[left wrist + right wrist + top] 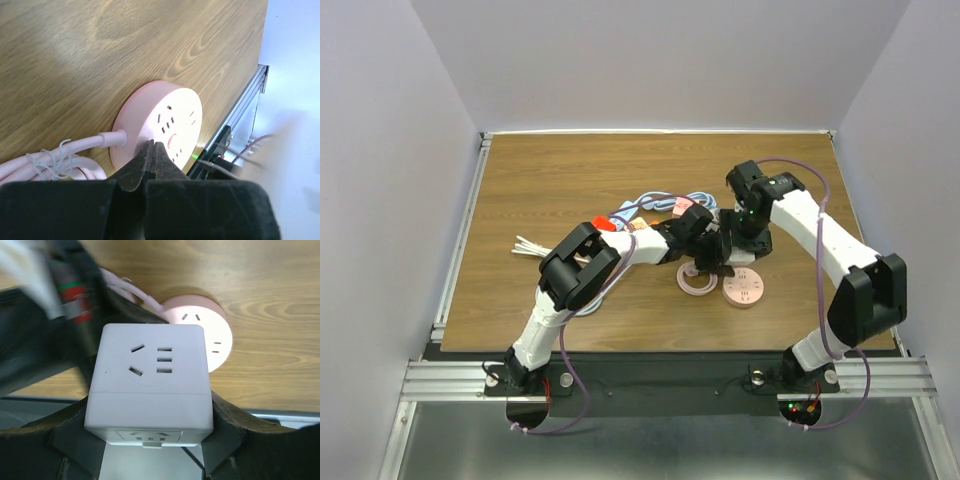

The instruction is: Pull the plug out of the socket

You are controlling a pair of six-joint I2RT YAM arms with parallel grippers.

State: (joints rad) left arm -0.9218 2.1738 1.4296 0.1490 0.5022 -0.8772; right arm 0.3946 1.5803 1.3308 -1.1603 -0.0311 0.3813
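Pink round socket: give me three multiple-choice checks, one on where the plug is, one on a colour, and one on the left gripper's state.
1. Where is the white cube plug?
A. In the right gripper, off the socket
B. Seated in the socket
C. Lying on the table

2. What colour is the round socket?
A. White
B. Pink
C. Blue

3. How are the left gripper fingers?
A. Wide open
B. Closed around the cord
C. Closed together, holding nothing

Answers:
1. A. The right wrist view shows the cube between the fingers, and the left wrist view shows the socket face bare.
2. B. It is pink in all three views.
3. C. The left wrist view shows the tips meeting with nothing between them.
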